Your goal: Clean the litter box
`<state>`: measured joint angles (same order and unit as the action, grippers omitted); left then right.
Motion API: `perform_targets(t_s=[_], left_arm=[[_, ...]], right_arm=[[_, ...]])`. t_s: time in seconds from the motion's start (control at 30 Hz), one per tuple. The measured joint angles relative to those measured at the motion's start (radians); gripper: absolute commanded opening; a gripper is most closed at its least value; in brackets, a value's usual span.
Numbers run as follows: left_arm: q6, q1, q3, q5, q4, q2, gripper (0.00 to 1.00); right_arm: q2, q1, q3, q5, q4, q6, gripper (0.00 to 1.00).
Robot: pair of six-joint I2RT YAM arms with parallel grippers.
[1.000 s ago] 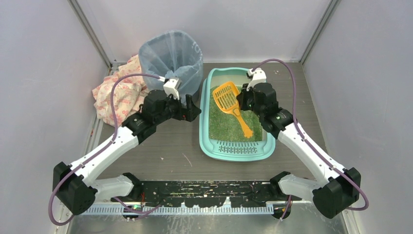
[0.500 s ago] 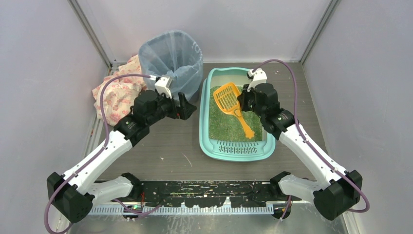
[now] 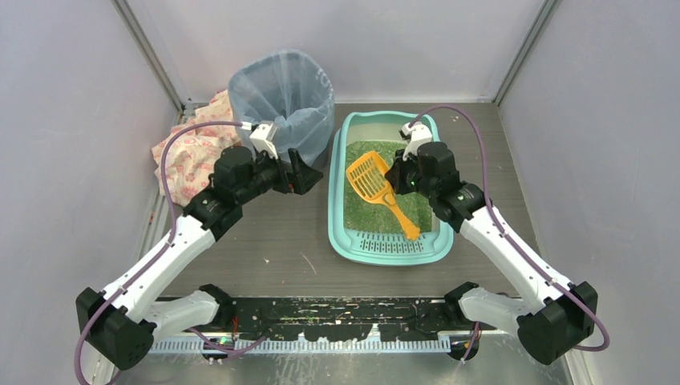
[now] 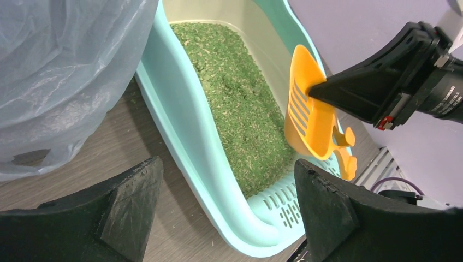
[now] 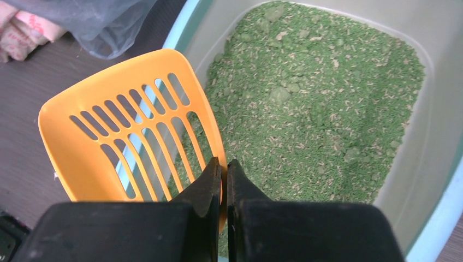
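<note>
Litter box (image 3: 335, 218) sits on the table (image 3: 265, 241), a little right of the middle, with its long sides running away from the arms and its slotted step at the near end. Green litter (image 3: 361, 215) covers its floor, with a few small clumps showing in the right wrist view (image 5: 281, 95).

The right gripper (image 3: 397, 176) hangs over the box with its fingers pressed together on the side wall of an orange scoop (image 3: 367, 178). It pinches that edge near where the slotted head meets the handle. The right wrist view shows the two black fingertips (image 5: 214, 173) clamped on the orange rim. The head points to the far left and the handle toward the step. Seen from the left wrist, the scoop (image 4: 308, 117) stands tilted on edge and looks lifted clear of the litter (image 4: 235, 93).

The left gripper (image 3: 311, 175) hovers over bare table between the box and a round bin (image 3: 281, 88) lined with a thin blue bag, its fingers spread wide and holding nothing. Its camera looks along the teal rim (image 4: 185, 125), with the bag (image 4: 60, 71) just beside that rim.

A crumpled flowered cloth (image 3: 196, 148) lies left of the bin, against the wall.
</note>
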<state>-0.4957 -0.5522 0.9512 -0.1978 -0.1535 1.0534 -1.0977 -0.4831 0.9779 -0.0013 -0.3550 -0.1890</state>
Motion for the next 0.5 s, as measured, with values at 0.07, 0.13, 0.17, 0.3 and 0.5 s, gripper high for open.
perform_targets(t_s=[0.07,0.13,0.17,0.3,0.5], left_arm=[[-0.008,0.000,0.000,-0.011,0.012,-0.002,0.89],[-0.019,0.000,0.000,-0.019,0.022,-0.002,0.89],[-0.021,0.000,0.000,-0.023,0.025,-0.001,0.89],[-0.022,0.000,0.004,-0.038,0.031,0.013,0.89],[-0.032,0.000,0.028,-0.105,0.048,0.082,0.88]], right_arm=[[0.012,-0.005,-0.003,-0.021,-0.013,0.000,0.01],[0.024,-0.014,-0.004,-0.035,-0.018,0.000,0.01],[0.027,-0.018,-0.004,-0.041,-0.020,-0.001,0.01],[0.031,-0.035,-0.004,-0.064,-0.030,0.000,0.01],[0.031,-0.059,-0.004,-0.087,-0.047,0.001,0.01]])
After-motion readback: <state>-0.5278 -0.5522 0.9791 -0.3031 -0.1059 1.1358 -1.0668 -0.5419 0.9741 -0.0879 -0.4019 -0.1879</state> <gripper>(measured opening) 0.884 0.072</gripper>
